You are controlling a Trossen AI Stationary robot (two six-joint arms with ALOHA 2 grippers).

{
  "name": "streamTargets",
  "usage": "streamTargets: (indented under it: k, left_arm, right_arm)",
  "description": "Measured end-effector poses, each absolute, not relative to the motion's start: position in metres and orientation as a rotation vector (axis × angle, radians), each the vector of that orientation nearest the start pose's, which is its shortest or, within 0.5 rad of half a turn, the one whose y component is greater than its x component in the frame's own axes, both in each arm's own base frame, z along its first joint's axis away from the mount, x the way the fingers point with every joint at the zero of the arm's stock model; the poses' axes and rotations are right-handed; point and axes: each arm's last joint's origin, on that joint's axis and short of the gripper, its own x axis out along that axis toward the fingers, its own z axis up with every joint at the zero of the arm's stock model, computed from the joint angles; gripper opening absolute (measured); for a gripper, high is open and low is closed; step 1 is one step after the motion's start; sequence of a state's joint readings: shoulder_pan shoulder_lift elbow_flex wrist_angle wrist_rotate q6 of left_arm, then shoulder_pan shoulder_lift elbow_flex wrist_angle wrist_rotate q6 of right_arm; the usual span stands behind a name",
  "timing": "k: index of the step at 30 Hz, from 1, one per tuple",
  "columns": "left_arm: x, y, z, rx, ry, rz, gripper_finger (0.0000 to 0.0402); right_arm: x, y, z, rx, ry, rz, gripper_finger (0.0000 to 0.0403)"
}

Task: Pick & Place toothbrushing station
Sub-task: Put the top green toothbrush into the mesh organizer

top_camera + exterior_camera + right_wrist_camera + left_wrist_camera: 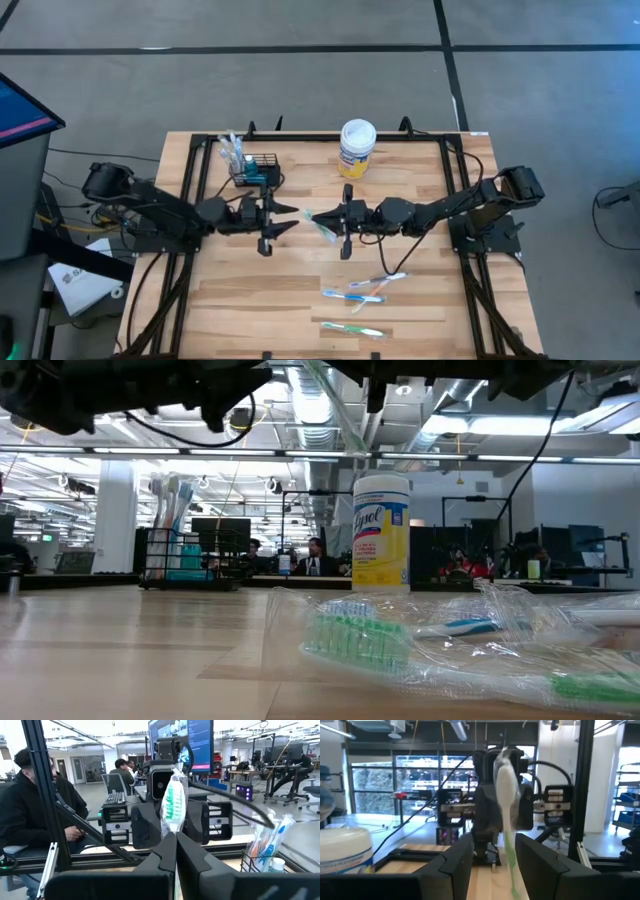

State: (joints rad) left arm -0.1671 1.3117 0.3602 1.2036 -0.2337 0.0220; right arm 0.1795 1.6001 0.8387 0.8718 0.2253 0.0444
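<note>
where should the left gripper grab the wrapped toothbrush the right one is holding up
Judging by the pose, the free handle end. The right gripper is shut on the wrapped toothbrush at its neck, leaving the handle hanging down in front of the open left gripper. Come straight in from the left arm's side, fingers closing across the flat wrapper.

An open-plan robotics lab: seated people at desks, monitors, exposed ceiling ducts.

Basket left of tub.
</note>
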Motion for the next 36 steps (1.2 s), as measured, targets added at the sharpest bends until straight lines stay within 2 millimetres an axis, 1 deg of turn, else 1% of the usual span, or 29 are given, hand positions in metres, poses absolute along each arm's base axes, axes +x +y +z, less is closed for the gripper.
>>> streamTargets:
  k: [7,21,23,25,27,32,33,36]
  left_arm:
    - [0.252,-0.034,0.221,-0.025,-0.250,0.055,0.0145]
    - [0.273,-0.037,0.222,-0.020,-0.242,0.031,0.0145]
    - [0.276,-0.038,0.222,-0.020,-0.241,0.031,0.0140]
    - [0.277,-0.038,0.221,-0.019,-0.238,0.031,0.0126]
    - [0.277,-0.038,0.221,-0.019,-0.238,0.031,0.0104]
    - [0.276,-0.038,0.223,-0.021,-0.242,0.030,0.0025]
    - [0.276,-0.038,0.223,-0.021,-0.243,0.031,0.0015]
    - [0.276,-0.038,0.222,-0.021,-0.241,0.031,0.0014]
  right_arm:
    - [0.338,0.053,0.252,0.063,-0.108,-0.048,0.0000]
    - [0.338,0.053,0.252,0.063,-0.107,-0.048,0.0000]
    - [0.338,0.053,0.252,0.063,-0.107,-0.048,0.0000]
    - [0.338,0.053,0.252,0.063,-0.107,-0.048,0.0000]
    - [0.338,0.053,0.252,0.063,-0.107,-0.048,0.0000]
    - [0.338,0.053,0.253,0.063,-0.111,-0.047,0.0000]
    - [0.338,0.053,0.253,0.063,-0.112,-0.046,0.0000]
    - [0.338,0.053,0.253,0.063,-0.111,-0.047,0.0000]
